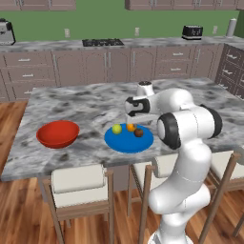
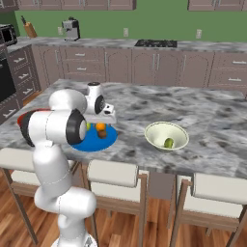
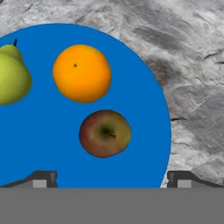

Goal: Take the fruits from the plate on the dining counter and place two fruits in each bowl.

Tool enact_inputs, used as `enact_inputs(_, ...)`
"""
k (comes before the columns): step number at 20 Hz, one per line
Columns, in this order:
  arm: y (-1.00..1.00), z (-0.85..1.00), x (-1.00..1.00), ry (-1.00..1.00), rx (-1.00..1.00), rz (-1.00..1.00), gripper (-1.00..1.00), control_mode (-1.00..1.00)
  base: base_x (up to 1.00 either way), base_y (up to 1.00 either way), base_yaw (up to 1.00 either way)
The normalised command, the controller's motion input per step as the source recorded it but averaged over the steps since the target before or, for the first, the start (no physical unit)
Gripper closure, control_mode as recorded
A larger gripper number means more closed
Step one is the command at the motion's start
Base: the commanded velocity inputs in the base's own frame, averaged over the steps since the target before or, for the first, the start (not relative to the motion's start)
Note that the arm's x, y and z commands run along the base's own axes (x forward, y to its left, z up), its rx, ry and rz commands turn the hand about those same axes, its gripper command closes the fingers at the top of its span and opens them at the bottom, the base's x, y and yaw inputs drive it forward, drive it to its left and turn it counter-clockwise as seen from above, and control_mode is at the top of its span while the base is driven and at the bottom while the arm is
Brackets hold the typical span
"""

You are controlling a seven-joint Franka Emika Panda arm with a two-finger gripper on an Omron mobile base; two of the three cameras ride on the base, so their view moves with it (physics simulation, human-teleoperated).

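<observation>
On the dining counter [image 1: 71,102] lies the blue plate [image 1: 125,144] with three fruits: a yellow-green one [image 1: 116,128], an orange one [image 1: 131,127] and a dark brown-red one [image 1: 138,133]. My gripper [image 1: 130,119] hangs just above them, open, with nothing between its fingers. The hand view looks straight down at the orange fruit [image 3: 82,73], the dark fruit [image 3: 105,133] and the yellow-green fruit [image 3: 13,76] on the plate [image 3: 43,131]. A red bowl [image 1: 58,133] stands left of the plate. To the right, a cream bowl [image 2: 166,136] holds a green fruit [image 2: 169,143].
Stools [image 1: 78,188] line the counter's near edge below the plate and bowls. Behind, the wall counter carries a toaster [image 1: 192,32], a cooktop [image 1: 102,42] and a coffee machine [image 2: 71,29]. My own arm [image 1: 188,128] stands at the plate's right side.
</observation>
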Motion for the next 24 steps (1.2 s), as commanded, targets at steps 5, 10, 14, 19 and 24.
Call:
enact_inputs(5,0.0,-0.25,0.34,0.04,0.0,0.01,-1.0,-1.0,0.0,0.0,0.0)
enact_inputs(10,0.02,-0.27,0.03,0.08,0.0,0.01,-1.0,-1.0,0.0,0.0,0.0)
enact_inputs(14,0.08,-0.34,0.0,0.12,0.0,0.0,-1.0,-1.0,0.0,0.0,0.0)
enact_inputs(19,0.04,-0.26,0.0,0.05,0.0,0.0,-1.0,-1.0,0.0,0.0,0.0)
enact_inputs(24,0.0,-0.11,0.0,0.03,0.0,0.0,-1.0,-1.0,0.0,0.0,0.0)
